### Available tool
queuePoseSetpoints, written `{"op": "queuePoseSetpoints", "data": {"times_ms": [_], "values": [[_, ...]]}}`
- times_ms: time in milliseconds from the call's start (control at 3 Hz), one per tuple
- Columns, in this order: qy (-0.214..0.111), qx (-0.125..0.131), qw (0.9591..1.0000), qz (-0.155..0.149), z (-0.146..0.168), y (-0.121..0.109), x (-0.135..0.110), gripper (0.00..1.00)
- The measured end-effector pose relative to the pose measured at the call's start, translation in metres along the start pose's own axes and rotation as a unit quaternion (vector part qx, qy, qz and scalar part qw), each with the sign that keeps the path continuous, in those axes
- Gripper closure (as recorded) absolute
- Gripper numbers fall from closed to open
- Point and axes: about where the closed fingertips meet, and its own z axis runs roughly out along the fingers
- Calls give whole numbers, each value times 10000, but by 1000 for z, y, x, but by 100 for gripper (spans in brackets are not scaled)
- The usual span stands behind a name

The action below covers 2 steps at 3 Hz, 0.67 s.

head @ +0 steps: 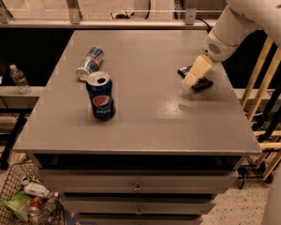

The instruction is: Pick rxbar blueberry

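Note:
The rxbar blueberry [204, 84] is a small dark navy bar lying flat near the right edge of the grey table [145, 121]. My gripper [191, 80] hangs from the white arm at the upper right. It sits directly over the bar's middle and hides part of it, so only the bar's two ends show. I cannot tell whether the gripper touches the bar.
A blue Pepsi can [100, 96] stands upright left of the table's centre. A silver-blue-red slim can [90, 62] lies on its side behind it. A wooden rack [267, 93] stands close to the table's right edge. A wire basket of trash [18, 203] sits on the floor at the lower left.

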Motion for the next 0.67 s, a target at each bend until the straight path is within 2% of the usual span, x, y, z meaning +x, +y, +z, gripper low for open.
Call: {"op": "queuePoseSetpoints", "data": {"times_ms": [333, 667], "values": [[20, -90, 9999, 71, 12, -1, 3, 0], [29, -163, 9998, 128, 22, 1, 6, 18]]}}
